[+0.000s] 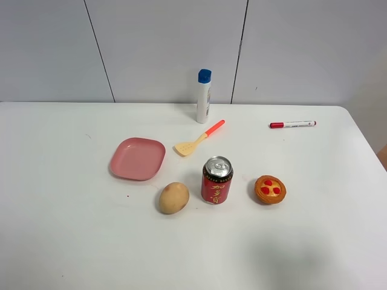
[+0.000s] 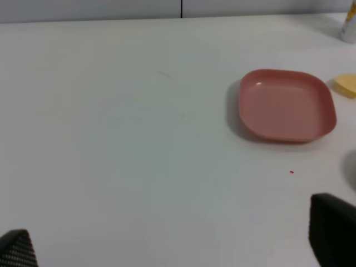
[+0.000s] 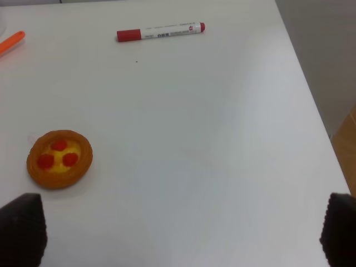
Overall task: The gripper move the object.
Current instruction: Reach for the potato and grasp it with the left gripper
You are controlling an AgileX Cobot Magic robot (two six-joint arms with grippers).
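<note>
The tan-brown egg-shaped object lies on the white table, just left of the red can and in front of the pink plate. Neither arm shows in the exterior high view. The left gripper is open and empty, with only its black fingertips showing at the picture's edge above bare table. The right gripper is open and empty, its fingertips wide apart near the orange tart. The object is out of the right wrist view.
An orange tart with red dots sits right of the can. A yellow spatula with an orange handle, a white bottle with a blue cap and a red marker lie further back. The pink plate shows in the left wrist view.
</note>
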